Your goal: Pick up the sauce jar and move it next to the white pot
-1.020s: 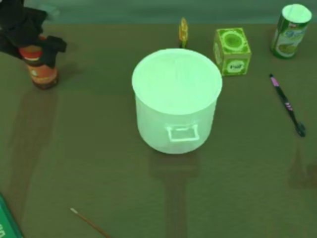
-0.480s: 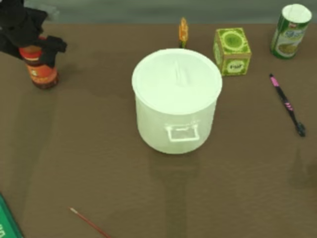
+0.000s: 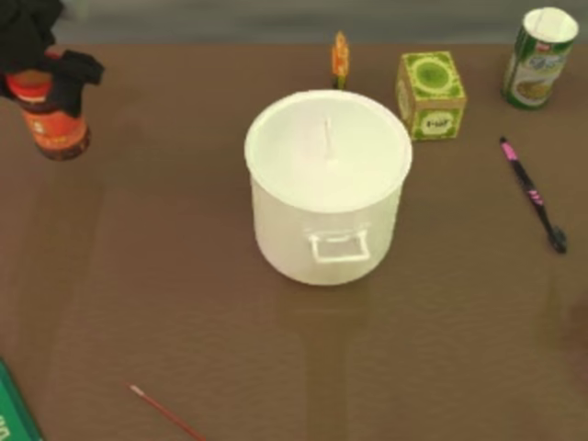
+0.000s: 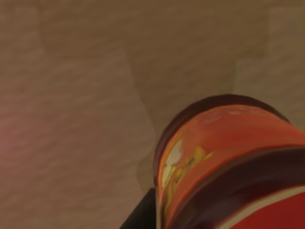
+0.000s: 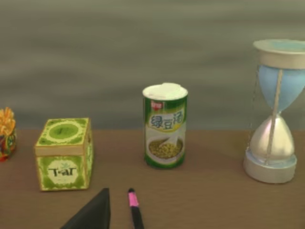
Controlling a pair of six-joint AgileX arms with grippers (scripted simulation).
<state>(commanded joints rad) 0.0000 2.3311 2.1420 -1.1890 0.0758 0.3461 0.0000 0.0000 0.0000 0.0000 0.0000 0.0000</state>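
Note:
The sauce jar (image 3: 53,129), with its red-orange lid and orange label, is at the table's far left back corner. My left gripper (image 3: 41,81) is shut on its lid end from above. In the left wrist view the sauce jar (image 4: 224,157) shows close up at the lower right, its dark base held a little above the brown table. The white pot (image 3: 328,184) stands in the middle of the table, lid on, side handle facing the front edge, well right of the jar. Only a dark tip of my right gripper (image 5: 95,213) shows, in its own wrist view.
A green tea box (image 3: 429,95) and an orange figure (image 3: 340,57) stand behind the pot. A green-and-white can (image 3: 538,57) and a black-and-pink pen (image 3: 533,195) lie at the right. An hourglass (image 5: 275,112) stands beyond the can. A red stick (image 3: 170,415) lies near the front.
My left gripper has carried the jar to the left and towards the back edge in the top view. Everything else has stayed in place.

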